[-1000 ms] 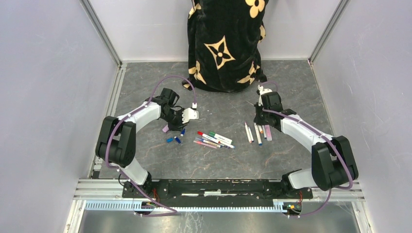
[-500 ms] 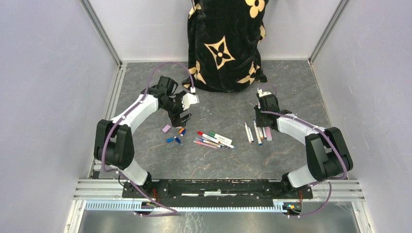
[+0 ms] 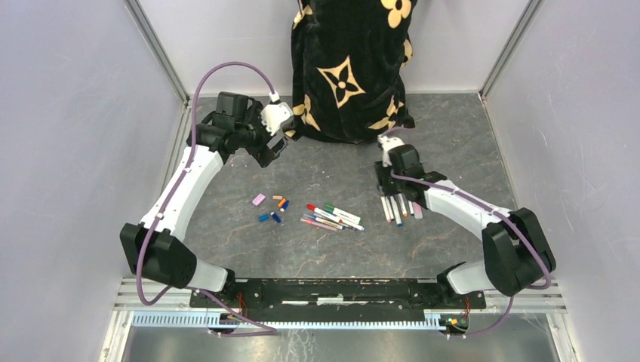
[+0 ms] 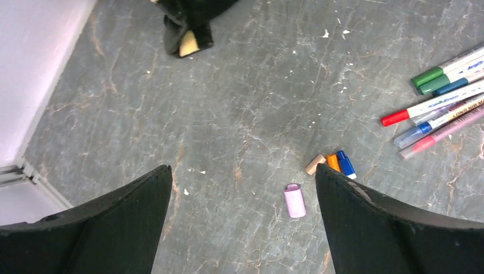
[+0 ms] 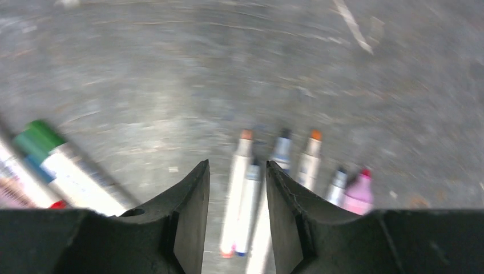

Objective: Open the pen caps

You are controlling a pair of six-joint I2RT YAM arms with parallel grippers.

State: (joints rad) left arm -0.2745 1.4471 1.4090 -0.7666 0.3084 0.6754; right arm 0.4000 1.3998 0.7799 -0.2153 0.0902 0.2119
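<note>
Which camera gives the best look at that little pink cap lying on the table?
The left wrist view: the pink cap lies close, sharp and unobstructed on the grey table. The top view shows the pink cap only as a tiny speck. The right wrist view, blurred, does not show it.

Lab robot cell: white panel walls (image 3: pixel 68 113), aluminium frame rails (image 3: pixel 156 47), grey tabletop (image 3: pixel 340 249).
</note>
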